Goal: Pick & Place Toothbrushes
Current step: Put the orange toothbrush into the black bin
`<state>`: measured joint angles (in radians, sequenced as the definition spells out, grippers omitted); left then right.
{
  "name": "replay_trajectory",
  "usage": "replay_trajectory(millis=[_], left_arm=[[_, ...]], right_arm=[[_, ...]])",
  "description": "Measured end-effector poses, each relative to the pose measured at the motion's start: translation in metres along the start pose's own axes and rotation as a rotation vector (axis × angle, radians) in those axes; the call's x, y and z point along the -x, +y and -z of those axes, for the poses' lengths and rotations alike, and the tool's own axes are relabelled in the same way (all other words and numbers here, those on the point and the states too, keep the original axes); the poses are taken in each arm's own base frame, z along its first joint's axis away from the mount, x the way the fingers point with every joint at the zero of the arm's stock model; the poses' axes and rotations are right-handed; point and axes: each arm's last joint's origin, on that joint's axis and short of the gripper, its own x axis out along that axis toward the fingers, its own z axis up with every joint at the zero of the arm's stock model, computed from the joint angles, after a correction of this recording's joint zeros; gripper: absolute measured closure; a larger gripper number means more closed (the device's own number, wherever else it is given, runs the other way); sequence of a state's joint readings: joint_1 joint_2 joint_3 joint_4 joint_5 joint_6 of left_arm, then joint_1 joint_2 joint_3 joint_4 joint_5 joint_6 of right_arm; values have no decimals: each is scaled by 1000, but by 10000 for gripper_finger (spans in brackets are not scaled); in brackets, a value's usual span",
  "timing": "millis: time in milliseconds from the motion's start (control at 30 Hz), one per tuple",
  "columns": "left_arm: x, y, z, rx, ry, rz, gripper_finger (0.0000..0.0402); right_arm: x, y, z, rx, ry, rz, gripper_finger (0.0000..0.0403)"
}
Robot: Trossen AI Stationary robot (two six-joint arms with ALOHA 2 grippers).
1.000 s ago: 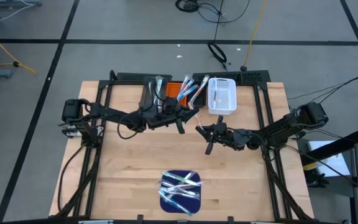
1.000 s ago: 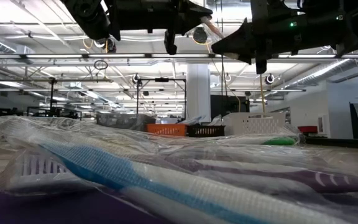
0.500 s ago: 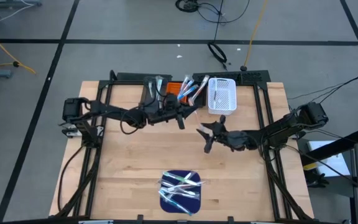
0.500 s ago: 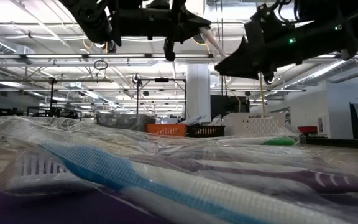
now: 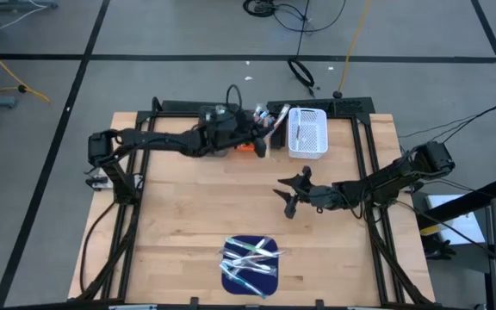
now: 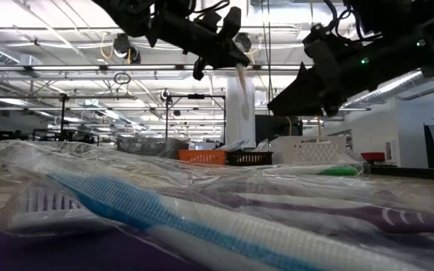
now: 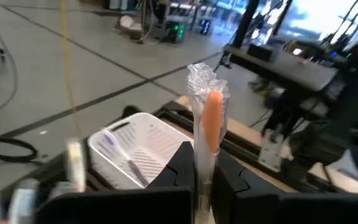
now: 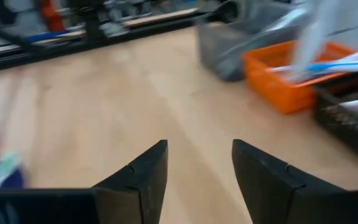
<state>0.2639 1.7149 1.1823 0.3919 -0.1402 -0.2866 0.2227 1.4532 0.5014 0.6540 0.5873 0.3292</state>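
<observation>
A heap of wrapped toothbrushes [image 5: 250, 256] lies on the dark blue mat [image 5: 231, 277] near the table's front edge and fills the foreground of the low view [image 6: 202, 218]. My left gripper [image 5: 261, 142] is over the bins at the far edge, shut on one toothbrush [image 7: 209, 118] with an orange handle, in a clear wrapper. The same toothbrush shows in the low view [image 6: 242, 83]. My right gripper [image 5: 288, 203] hovers open over the bare middle of the table, with nothing between its fingers [image 8: 194, 177]. My left gripper pinches the wrapped toothbrush between its two fingers [image 7: 180, 163]; the toothbrush lies along the fingers. Its orange part and crumpled wrapper end [image 7: 201, 74] stick out past the fingertips. In the low view it slants downward from the gripper [image 6: 224, 41], lifted clear above the bins.
Four bins stand in a row at the far edge: grey [image 5: 207, 123], orange [image 5: 244, 146], black [image 5: 275, 114] and white [image 5: 308, 133]. Several toothbrushes lie in the orange and black ones. Bare wooden table [image 5: 188, 215] lies between the bins and the mat.
My left gripper has carried the toothbrush toward the far edge and the bins, and has tipped so the toothbrush now slants down. My right gripper has opened and drifted a little toward the near edge.
</observation>
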Motion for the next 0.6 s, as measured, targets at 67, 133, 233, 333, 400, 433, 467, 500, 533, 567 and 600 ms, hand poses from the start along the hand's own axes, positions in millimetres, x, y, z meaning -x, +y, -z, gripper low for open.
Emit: replay_trajectory(millis=[67, 133, 233, 333, 400, 433, 467, 500, 533, 567, 600], left_arm=[[-2, 5, -12, -22, 13, -24, 394], [-4, 11, -20, -37, 7, -55, 394], [-5, 24, -24, -34, 5, -99, 394], [-8, 36, -23, -1, 5, -129, 394], [-14, 42, -18, 14, 8, -140, 394], [-18, 45, -12, 17, 27, -148, 394], [-22, 47, -7, 18, 30, -149, 394], [-27, 48, -4, 23, 36, -152, 394], [-31, 50, -1, 27, 47, -156, 394], [-36, 51, 0, 29, 52, -159, 394], [-41, 52, -1, 27, 50, -161, 394]], right_arm=[[1, 3, 1, 2, 17, -53, 235], [2, 6, 2, 6, 25, -83, 237], [5, 9, 3, 11, 28, -102, 238], [6, 12, 4, 14, 29, -113, 238], [7, 12, 4, 16, 27, -109, 238], [7, 12, 4, 14, 25, -110, 238], [7, 12, 4, 13, 22, -111, 238], [7, 12, 3, 12, 22, -111, 238], [7, 12, 4, 13, 22, -111, 238], [7, 12, 4, 13, 22, -111, 238], [7, 12, 4, 13, 23, -111, 238]])
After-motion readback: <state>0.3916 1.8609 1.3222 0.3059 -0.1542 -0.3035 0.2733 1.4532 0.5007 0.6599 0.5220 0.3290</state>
